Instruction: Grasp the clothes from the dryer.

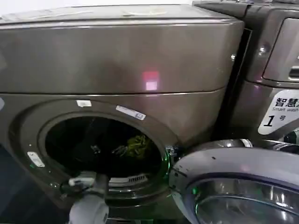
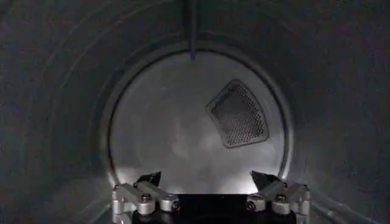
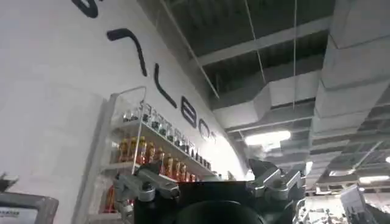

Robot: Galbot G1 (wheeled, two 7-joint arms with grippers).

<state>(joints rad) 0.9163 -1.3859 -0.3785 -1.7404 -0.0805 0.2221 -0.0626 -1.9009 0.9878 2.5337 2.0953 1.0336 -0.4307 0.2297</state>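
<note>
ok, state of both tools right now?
Left tool: open, empty, inside the dryer drum; clothes not grasped yet.
Right tool: open, empty, pointing up toward the ceiling.

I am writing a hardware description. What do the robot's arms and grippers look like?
The left gripper has dark pointed fingertips on silver metal linkages with round bolts, above a black body. The right gripper has the same build. In the head view, the left arm is pale grey-white and rounded.

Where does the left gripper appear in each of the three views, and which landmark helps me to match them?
Head view: left gripper at the lower rim of the dryer porthole.
Left wrist view: gripper along the bottom edge, fingers open.
Right wrist view: not in it.
Shared landmark: the dark drum interior.
</note>
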